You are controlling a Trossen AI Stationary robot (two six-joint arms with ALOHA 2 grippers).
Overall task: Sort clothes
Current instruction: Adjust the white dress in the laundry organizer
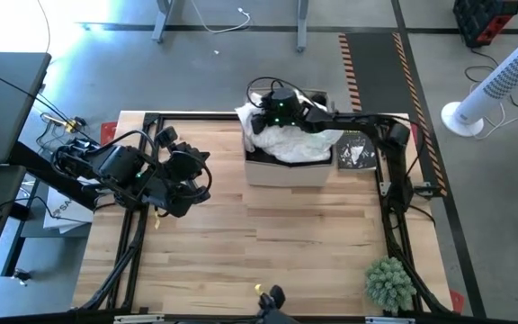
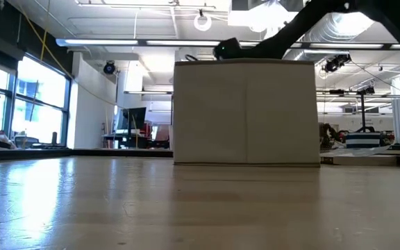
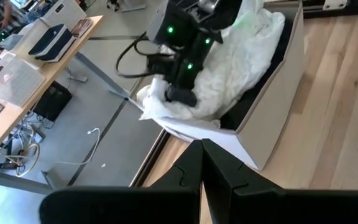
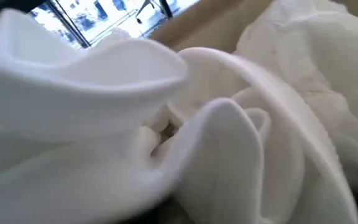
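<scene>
White garments — soft, crumpled cloth, heaped in the box at the far middle of the table, spilling over the rim on the side towards the left arm. No dark garment can be made out in the heap from these views.

Box — pale, open-topped, upright; from table height it shows as a plain wall hiding its contents.

Right pincer — reaching in from the right arm's mount, low over the heap at the box's far side. The left wrist view shows its dark head pressed into the white cloth; its own camera sees nothing but folds of cloth close up. Jaws about half open; no fold can be seen caught between them, so nothing is counted as held.

Left pincer — parked over the table's left side, well apart from the box, fingers pressed together, empty.

Step in hand, as judged: picking the first piece out of the box; nothing lies sorted on the table yet, so the task is near its start.

Next move calls for: closing on one single fold rather than the bundle, then lifting straight up — clear of the box wall, so that neighbouring pieces are not dragged over the rim.

Also present: black book beside the box; small green plant at the table's near right corner.
</scene>
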